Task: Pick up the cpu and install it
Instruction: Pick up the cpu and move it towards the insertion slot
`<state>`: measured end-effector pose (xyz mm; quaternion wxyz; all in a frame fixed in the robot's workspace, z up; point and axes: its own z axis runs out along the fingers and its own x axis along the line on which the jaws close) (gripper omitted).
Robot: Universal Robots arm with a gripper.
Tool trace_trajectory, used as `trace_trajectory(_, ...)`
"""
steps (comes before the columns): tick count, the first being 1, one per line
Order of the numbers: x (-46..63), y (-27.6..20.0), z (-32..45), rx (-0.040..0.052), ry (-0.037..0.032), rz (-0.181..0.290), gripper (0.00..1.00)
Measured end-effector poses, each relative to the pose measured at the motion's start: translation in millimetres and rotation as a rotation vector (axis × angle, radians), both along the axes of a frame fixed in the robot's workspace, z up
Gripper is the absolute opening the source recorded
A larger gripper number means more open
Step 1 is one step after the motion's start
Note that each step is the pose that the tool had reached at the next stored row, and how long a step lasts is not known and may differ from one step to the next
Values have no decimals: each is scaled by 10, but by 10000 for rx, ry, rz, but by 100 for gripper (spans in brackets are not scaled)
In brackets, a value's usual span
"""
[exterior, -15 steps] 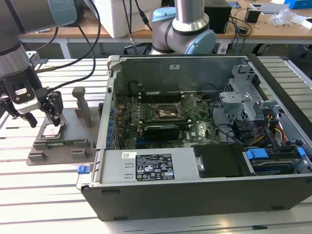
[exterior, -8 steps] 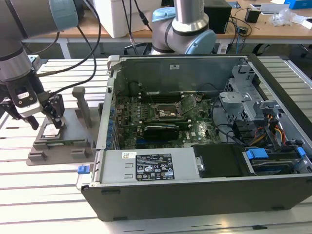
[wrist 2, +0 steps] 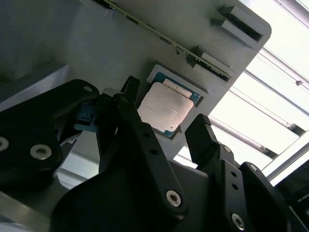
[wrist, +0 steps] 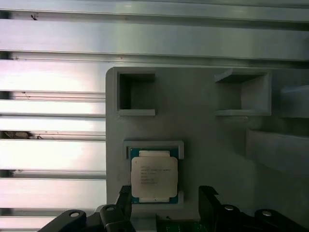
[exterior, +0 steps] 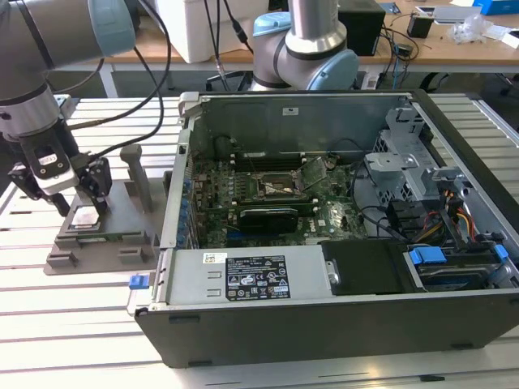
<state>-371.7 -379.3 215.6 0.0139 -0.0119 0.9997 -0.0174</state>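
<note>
Small silvery-grey square cpu (wrist: 153, 176), seated in grey plastic holder (wrist: 212, 145) on slatted metal worktop (exterior: 81, 312). Black gripper (wrist: 165, 194) open astride it, empty.

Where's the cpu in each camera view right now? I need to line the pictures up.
Exterior view: the cpu lies in the grey holder at the exterior view's left, below the gripper.
First wrist view: cpu in the holder's recess, between the open fingers.
Second wrist view: same recess, a finger on either side.
Shared landmark: the grey holder.
</note>
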Motion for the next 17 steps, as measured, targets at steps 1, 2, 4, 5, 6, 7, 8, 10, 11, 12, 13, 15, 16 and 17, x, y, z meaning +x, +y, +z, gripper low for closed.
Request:
trace_trajectory(1, 0, 1, -10, 0, 1, 0, 66)
trace_trajectory(2, -1, 1, -16, -1, 0, -1, 66)
trace_trajectory(4, -1, 1, -33, -1, 0, -1, 66)
trace_trajectory(5, -1, 1, -43, 0, 0, 0, 66)
trace_trajectory(6, -1, 1, -50, 0, -1, -1, 66)
trace_trajectory(7, -1, 1, -57, 0, 0, -1, 66)
trace_trajectory(8, -1, 1, -65, 0, 0, -1, 66)
trace_trajectory(10, -1, 1, -91, -1, 1, -1, 66)
trace_trajectory(11, -1, 1, -109, 0, 0, 0, 66)
trace_trajectory(12, -1, 1, -131, -1, 0, 0, 66)
trace_trajectory(13, -1, 2, -150, 0, 0, -1, 66)
trace_trajectory(15, -2, 11, -173, 0, -1, -3, 66)
trace_trajectory(16, -2, 20, -179, 0, 0, -1, 66)
trace_trajectory(17, -6, 25, -181, -1, 0, 0, 66)
